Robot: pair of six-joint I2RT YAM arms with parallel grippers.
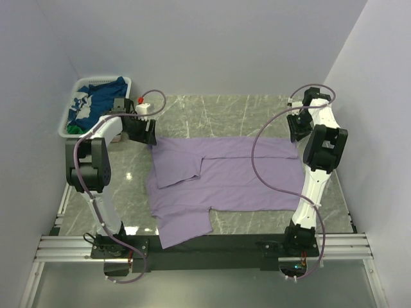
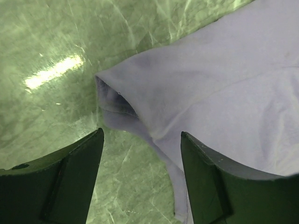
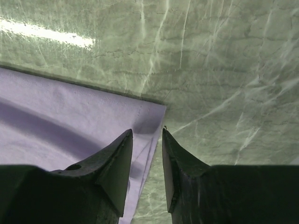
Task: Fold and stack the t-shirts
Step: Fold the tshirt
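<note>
A large lavender t-shirt (image 1: 231, 173) lies flat on the marble table, with one sleeve folded in over its body. My left gripper (image 1: 144, 135) is at its far left corner. In the left wrist view the gripper (image 2: 142, 140) is wide open, and a folded corner of the shirt (image 2: 224, 70) lies just beyond and between the jaws. My right gripper (image 1: 295, 131) is at the far right corner. In the right wrist view it (image 3: 145, 133) stands narrowly open, straddling the shirt's edge (image 3: 56, 112). A navy blue t-shirt with white print (image 1: 103, 96) and a bit of green cloth (image 1: 76, 129) lie in the basket.
The white slatted basket (image 1: 80, 83) stands at the far left against the wall. A small white object with a red tip (image 1: 140, 102) beside it is part of my left gripper. Grey walls close in on the left, right and back. Aluminium rails run along the near edge.
</note>
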